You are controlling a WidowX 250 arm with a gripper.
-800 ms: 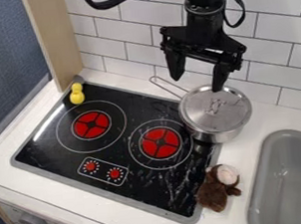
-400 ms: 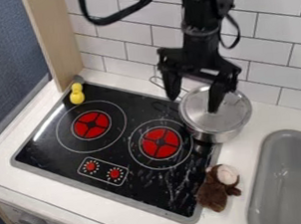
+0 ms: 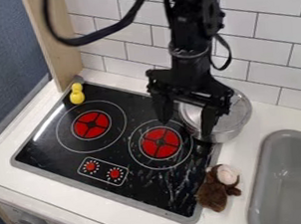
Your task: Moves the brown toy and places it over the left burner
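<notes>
Open gripper (image 3: 185, 128) hangs over the cooktop (image 3: 147, 187); brown toy (image 3: 218, 192) lies at its near right edge.
Empty fingers stand apart, likely to leave room for a grasp around the toy, which sits beside the sink (image 3: 296, 134), well apart from the left burner (image 3: 91, 124).

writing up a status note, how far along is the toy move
Nothing looks done yet: the brown toy lies at the right edge of the stove, by the sink, and the left burner has nothing on it. Nothing is in hand: the jaws are apart and empty, in front of the pot. Left to do: grasp the toy, lift it across and set it over that burner.
</notes>
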